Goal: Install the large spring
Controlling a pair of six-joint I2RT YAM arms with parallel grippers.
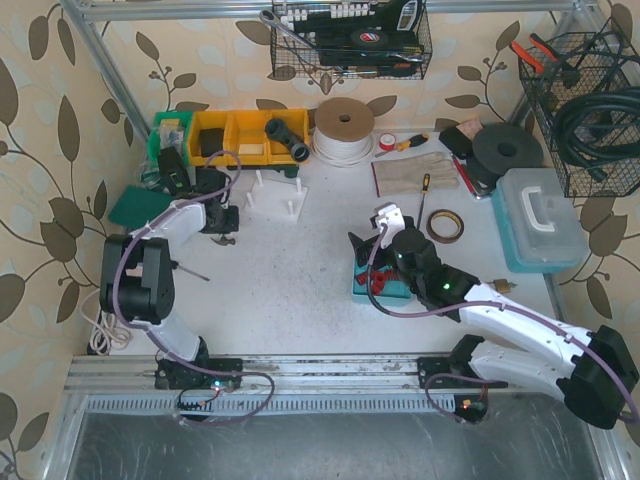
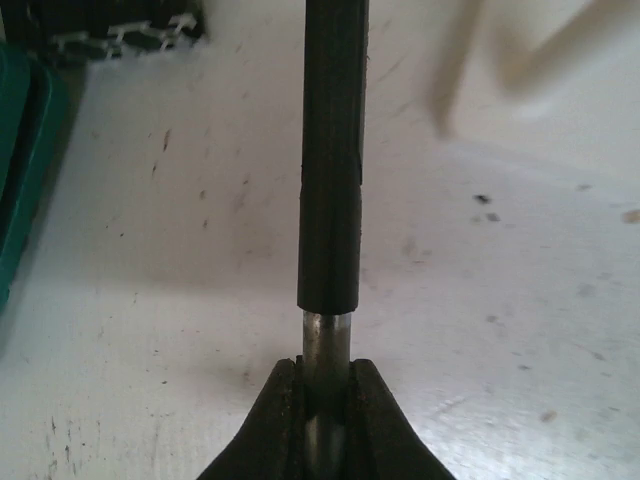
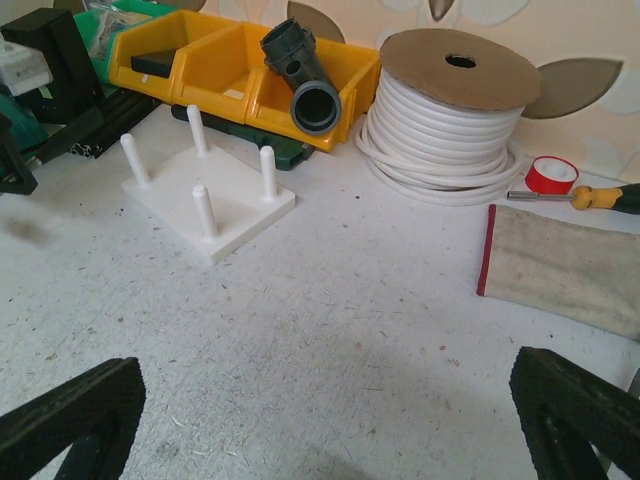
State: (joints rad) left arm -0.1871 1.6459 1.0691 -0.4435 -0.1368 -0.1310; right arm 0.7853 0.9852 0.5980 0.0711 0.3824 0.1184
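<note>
The table [image 1: 300, 300] carries a white four-peg base [image 3: 210, 205] toward its far edge, left of centre, and a teal tray [image 1: 358, 290] of red parts right of its middle. The right gripper [image 3: 325, 420] hovers over that tray, jaws spread wide with nothing between them. The left gripper [image 2: 325, 385], near the table's far-left corner, is clamped on the bare metal end of a black-sleeved rod [image 2: 330, 150]. The large spring cannot be identified in any view; it may lie in the tray, hidden beneath the right arm. Judged step: spring pickup, not yet begun. The next move calls for locating the spring, then closing squarely across its coils.
</note>
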